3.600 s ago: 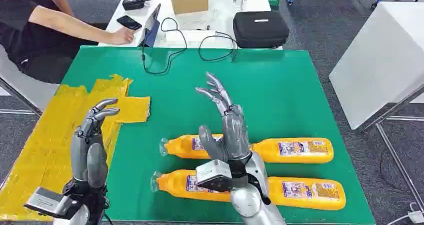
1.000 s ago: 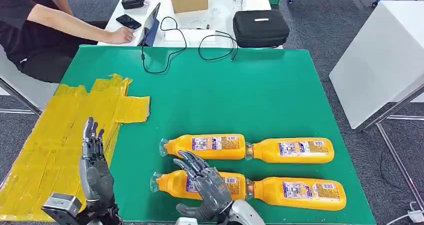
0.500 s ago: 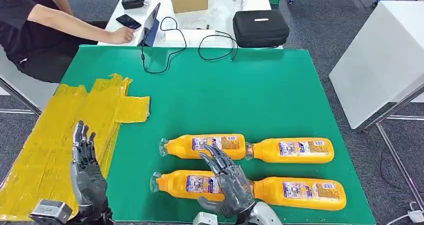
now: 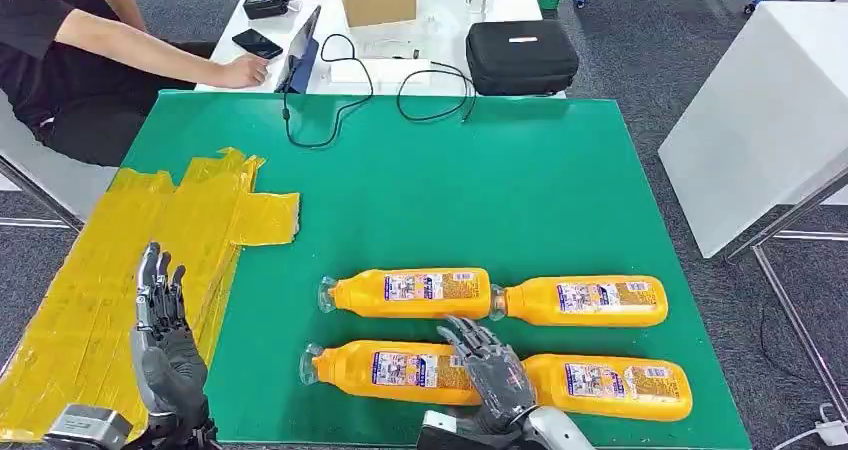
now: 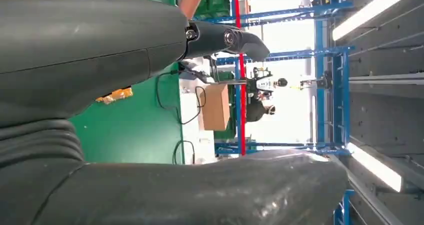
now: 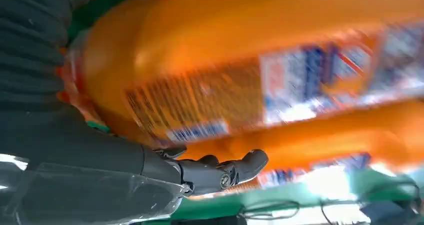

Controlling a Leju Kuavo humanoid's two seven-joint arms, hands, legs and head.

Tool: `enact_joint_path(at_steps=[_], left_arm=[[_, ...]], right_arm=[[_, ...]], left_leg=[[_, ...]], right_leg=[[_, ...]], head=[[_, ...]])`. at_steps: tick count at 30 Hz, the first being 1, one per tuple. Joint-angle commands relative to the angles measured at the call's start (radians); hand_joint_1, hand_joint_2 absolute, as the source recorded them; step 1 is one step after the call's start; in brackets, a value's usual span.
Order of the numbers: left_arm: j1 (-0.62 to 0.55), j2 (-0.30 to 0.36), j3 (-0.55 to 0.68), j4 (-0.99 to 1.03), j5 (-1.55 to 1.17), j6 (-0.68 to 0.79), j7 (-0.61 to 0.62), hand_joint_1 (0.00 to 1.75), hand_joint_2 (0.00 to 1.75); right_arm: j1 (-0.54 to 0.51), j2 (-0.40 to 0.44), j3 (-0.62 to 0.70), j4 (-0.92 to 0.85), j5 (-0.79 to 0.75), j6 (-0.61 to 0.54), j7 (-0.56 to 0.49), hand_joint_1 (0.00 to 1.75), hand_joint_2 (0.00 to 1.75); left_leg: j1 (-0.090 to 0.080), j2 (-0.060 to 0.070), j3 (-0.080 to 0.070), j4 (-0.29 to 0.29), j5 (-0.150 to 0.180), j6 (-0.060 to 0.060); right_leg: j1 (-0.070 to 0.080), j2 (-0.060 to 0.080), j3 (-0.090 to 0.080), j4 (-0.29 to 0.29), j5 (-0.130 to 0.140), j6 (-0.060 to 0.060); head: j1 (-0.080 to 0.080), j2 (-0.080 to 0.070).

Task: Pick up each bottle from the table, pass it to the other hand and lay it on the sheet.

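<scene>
The green-topped table (image 4: 560,190) carries a crinkled yellow sheet (image 4: 120,270) along its left side and four orange plastic bottles (image 4: 415,293) lying on their sides in two rows near the front edge, all off the sheet. The right robot hand (image 4: 492,372) hovers with fingers spread over the front-left bottle (image 4: 390,369), holding nothing. The left robot hand (image 4: 165,345) is raised over the sheet, fingers straight and apart, empty.

Green table (image 4: 560,180) — 4 orange bottles (image 4: 410,294), yellow sheet (image 4: 120,270), cable (image 4: 330,90).
</scene>
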Motion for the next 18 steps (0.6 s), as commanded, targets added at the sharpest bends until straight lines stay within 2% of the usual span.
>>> enact_joint_path(at_steps=[1,9,18], left_arm=[[-0.018,-0.015,0.034,0.032,0.0,-0.005,0.004,0.0,0.0],[-0.018,-0.015,0.034,0.032,0.0,-0.005,0.004,0.0,0.0],[-0.007,-0.018,0.05,0.028,0.009,-0.017,0.004,0.0,0.0]], right_arm=[[-0.038,-0.013,-0.009,0.112,-0.005,0.009,0.002,0.0,1.75],[-0.038,-0.013,-0.009,0.112,-0.005,0.009,0.002,0.0,1.75],[-0.038,-0.052,0.02,0.156,-0.023,0.068,0.022,0.0,1.75]], left_leg=[[0.0,0.001,0.003,-0.001,-0.001,-0.001],[0.0,0.002,0.006,-0.001,-0.002,-0.002],[0.0,0.001,0.007,-0.001,-0.002,-0.002]], right_leg=[[0.0,0.0,0.003,-0.001,-0.001,0.0],[0.0,0.0,0.006,-0.001,-0.001,0.0],[0.0,0.0,0.007,-0.002,-0.001,0.0]], head=[[0.0,0.0],[0.0,0.0],[0.0,0.0]])
